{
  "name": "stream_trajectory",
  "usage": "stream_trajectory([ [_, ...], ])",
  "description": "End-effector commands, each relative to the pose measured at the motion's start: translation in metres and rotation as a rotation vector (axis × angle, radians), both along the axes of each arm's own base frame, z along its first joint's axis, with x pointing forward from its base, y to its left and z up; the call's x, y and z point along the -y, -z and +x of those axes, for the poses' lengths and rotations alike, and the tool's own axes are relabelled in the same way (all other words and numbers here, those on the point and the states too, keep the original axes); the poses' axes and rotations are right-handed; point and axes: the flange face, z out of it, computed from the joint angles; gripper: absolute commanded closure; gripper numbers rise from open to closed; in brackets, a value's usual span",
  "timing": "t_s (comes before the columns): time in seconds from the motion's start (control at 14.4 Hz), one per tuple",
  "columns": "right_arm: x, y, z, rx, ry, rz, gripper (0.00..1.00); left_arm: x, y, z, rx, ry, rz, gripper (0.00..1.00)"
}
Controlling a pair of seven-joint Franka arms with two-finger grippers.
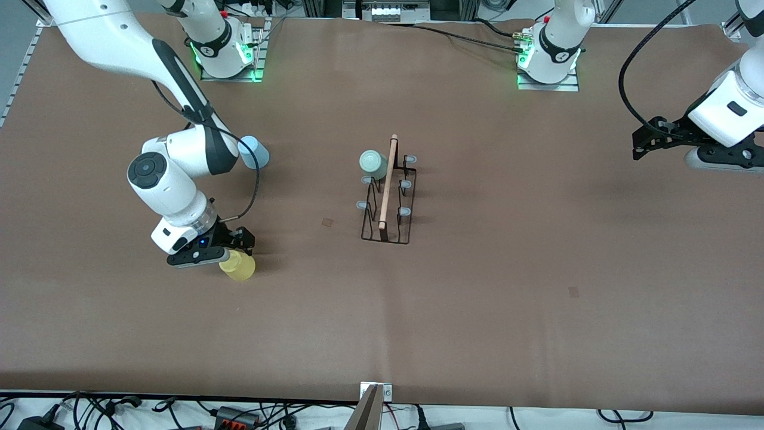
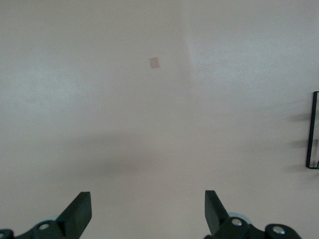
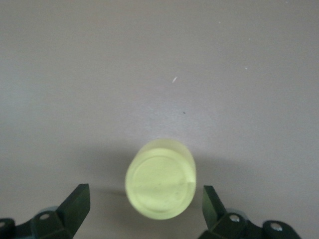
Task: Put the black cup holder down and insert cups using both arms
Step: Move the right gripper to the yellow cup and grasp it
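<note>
Down at the right arm's end of the table, the right gripper [image 1: 230, 254] hangs low over the yellow cup [image 1: 238, 266], fingers spread wide. In the right wrist view the two fingertips [image 3: 79, 201] flank the yellow cup [image 3: 160, 179] with a gap on each side, so nothing is grasped; the cup stands with its flat base up on the brown table cover [image 3: 159, 59]. The front view hides that gap under the gripper body.

The left gripper [image 1: 647, 140] waits over the left arm's end of the table, well apart from everything. Its own camera shows the fingers [image 2: 79, 211] parted and empty above bare table cover [image 2: 99, 99], with a small tan patch [image 2: 154, 62] and just a corner of the black cup holder [image 2: 314, 129] at the picture's edge.

Only the front view shows the rest. The black cup holder [image 1: 388, 206] stands upright mid-table, its wooden rod [image 1: 388, 182] running along the top. The green cup [image 1: 373, 164] sits upturned on one of its pegs, at the end farther from the camera. The blue cup [image 1: 255, 152] stands on the table beside the right arm's elbow, farther from the camera than the yellow one.
</note>
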Motion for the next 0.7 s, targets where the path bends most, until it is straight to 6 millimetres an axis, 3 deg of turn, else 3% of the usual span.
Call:
stream_trajectory([
  [0.0,0.003,0.009,0.006,0.018,-0.025,-0.014,0.00,-0.005,-0.003,0.004,-0.010,0.014,-0.001,0.00],
  [0.28,0.000,0.027,0.005,0.030,-0.028,-0.002,0.00,-0.004,-0.002,0.004,-0.012,0.013,-0.003,0.00],
  [0.35,0.000,0.027,0.005,0.030,-0.031,-0.003,0.18,-0.004,-0.002,0.004,-0.012,0.013,-0.003,0.00],
  [0.42,0.000,0.027,0.005,0.027,-0.034,-0.005,0.46,-0.004,-0.003,0.004,-0.010,0.013,-0.003,0.00],
  [0.56,-0.001,0.022,0.006,0.037,-0.038,-0.005,0.89,-0.004,-0.005,0.005,-0.007,0.013,-0.003,0.00],
  [0.63,-0.002,0.016,0.008,0.048,-0.042,-0.006,0.98,-0.004,-0.005,0.005,-0.006,0.015,-0.003,0.00],
])
